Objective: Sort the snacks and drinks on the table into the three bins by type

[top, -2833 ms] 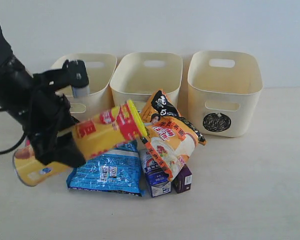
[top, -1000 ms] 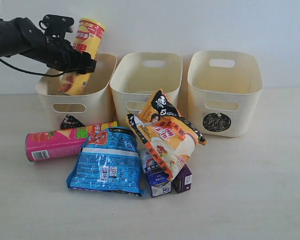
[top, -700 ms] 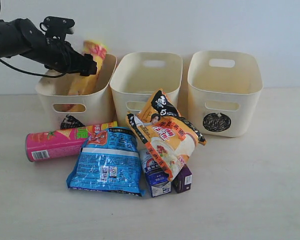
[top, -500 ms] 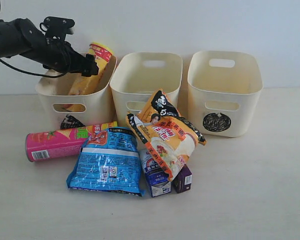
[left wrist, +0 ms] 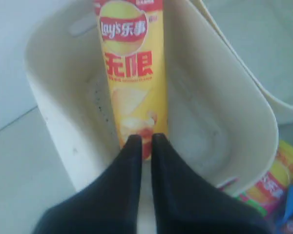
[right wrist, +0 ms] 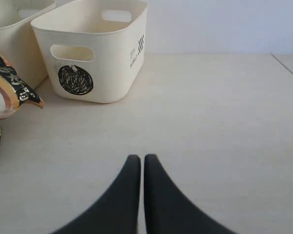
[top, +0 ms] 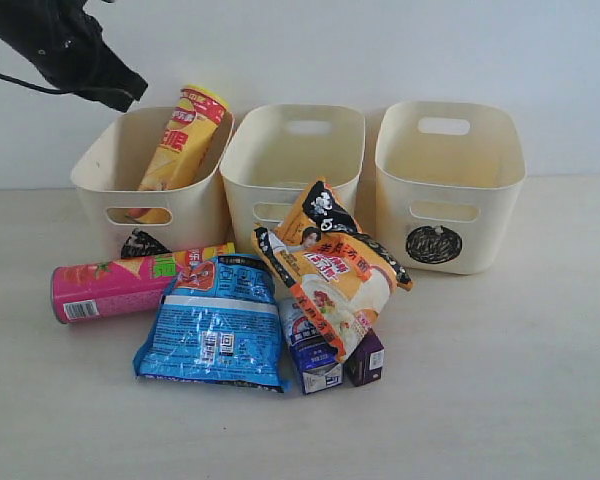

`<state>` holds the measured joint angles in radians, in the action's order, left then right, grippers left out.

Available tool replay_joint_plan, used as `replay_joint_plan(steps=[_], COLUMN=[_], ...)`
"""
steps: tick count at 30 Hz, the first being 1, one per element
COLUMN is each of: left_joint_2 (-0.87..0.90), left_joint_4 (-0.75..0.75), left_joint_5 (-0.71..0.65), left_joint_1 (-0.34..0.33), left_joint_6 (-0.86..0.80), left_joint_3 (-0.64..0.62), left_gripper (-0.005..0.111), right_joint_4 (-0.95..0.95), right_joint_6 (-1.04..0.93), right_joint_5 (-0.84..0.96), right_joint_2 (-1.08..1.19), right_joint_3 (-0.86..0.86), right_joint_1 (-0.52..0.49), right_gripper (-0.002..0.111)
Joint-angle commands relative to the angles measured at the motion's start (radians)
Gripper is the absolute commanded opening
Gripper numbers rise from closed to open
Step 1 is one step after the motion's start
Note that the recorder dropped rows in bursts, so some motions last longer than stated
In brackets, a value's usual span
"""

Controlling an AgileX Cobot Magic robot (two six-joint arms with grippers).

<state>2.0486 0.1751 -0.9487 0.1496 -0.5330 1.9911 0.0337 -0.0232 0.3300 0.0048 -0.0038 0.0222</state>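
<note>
Release complete — yellow-red canister point(top: 180, 140) now leans inside the left bin point(top: 195, 215); left gripper point(left wrist: 142, 141), lifted clear, and right gripper point(right wrist: 137, 159) both have fingers closed on nothing. First item sorted — most work remains.

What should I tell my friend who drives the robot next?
Left tool: shut, empty, above the left bin.
Right tool: shut, empty, well above the table.
Done: yellow-red canister leans inside the left bin.
To do: pink canister, blue bag, orange bag, white-and-blue carton and purple carton lie on the table before the bins. Middle bin and right bin show nothing inside.
</note>
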Motion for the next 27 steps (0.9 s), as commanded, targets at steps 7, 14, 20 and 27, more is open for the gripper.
replay_joint_plan(steps=[7, 14, 20, 27], left_joint_2=[-0.11, -0.209, -0.209, -0.193], left_joint_4=[-0.03, -0.003, 0.025, 0.027], left_joint_5=[-0.272, -0.219, -0.11, -0.037], left_joint_1=[0.002, 0.002, 0.002, 0.002], left_joint_6=[-0.321, -0.473, -0.613, -0.661], left_joint_3=[-0.181, -0.544, -0.664, -0.664], left_gripper=[0.004, 0.004, 0.017, 0.093], right_joint_4=[-0.003, -0.003, -0.003, -0.003], right_joint_6=[0.0, 0.0, 0.0, 0.0], right_joint_5=[-0.005, -0.005, -0.012, -0.009], right_joint_2=[-0.005, -0.005, -0.005, -0.005], right_joint_3=[0.004, 0.004, 0.004, 0.004], right_joint_1=[-0.003, -0.003, -0.003, -0.003], right_gripper=[0.0, 0.0, 0.0, 0.0])
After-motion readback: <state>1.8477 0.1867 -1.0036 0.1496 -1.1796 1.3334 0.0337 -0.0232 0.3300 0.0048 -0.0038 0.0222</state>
